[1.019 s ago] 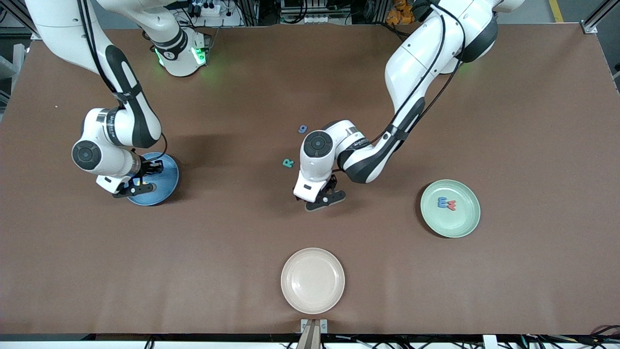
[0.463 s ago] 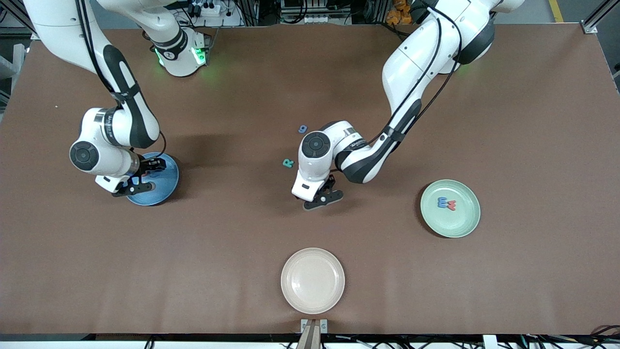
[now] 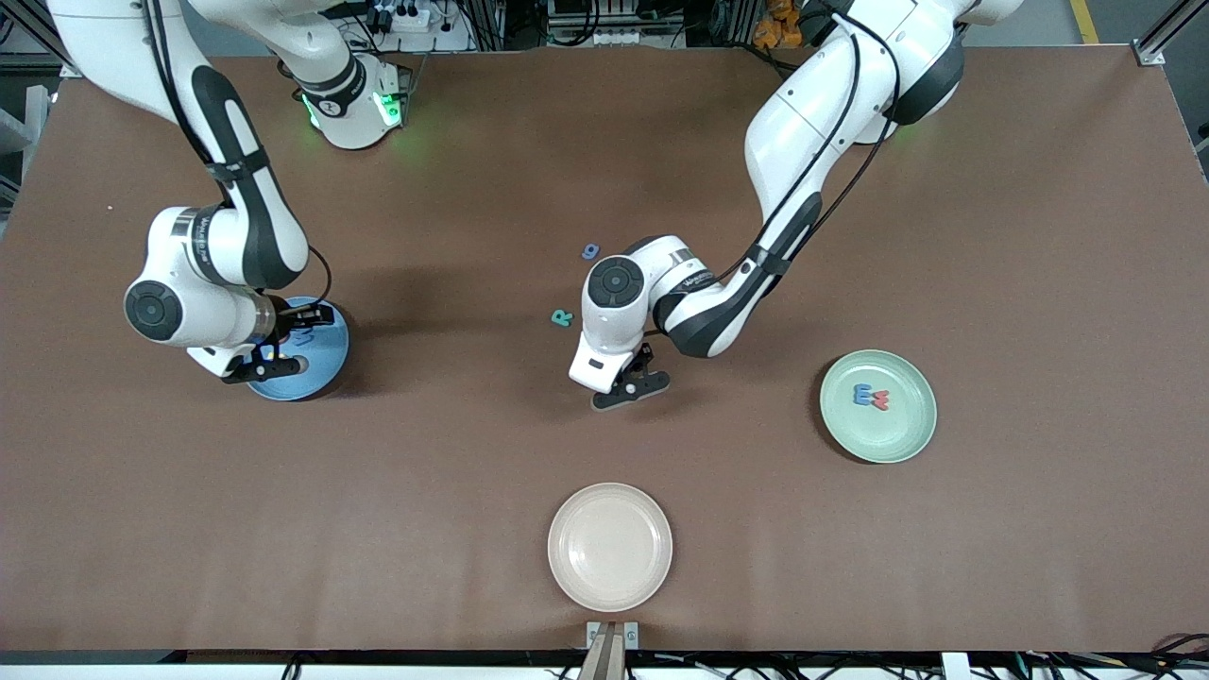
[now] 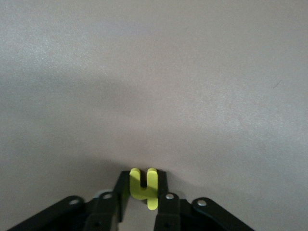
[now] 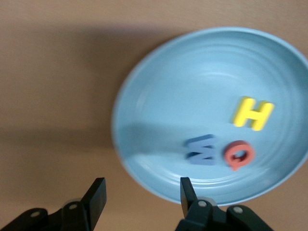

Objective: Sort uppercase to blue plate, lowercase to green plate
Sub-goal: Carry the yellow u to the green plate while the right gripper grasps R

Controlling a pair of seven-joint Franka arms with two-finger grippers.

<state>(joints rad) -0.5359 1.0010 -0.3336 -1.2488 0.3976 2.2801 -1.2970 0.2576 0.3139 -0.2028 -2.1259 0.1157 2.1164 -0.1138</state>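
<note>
Two hands — left hand (image 4: 143, 192) pinched on yellow h (image 4: 143, 186), right hand (image 5: 140, 196) spread empty over blue plate (image 5: 144, 139).

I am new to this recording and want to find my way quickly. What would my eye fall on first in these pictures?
First, the left gripper, low over the middle of the brown table, shut on a small yellow foam lowercase h. Next, the right gripper hangs open over the round sky-blue plate, where a yellow H, a blue W and a red Q lie.
</note>
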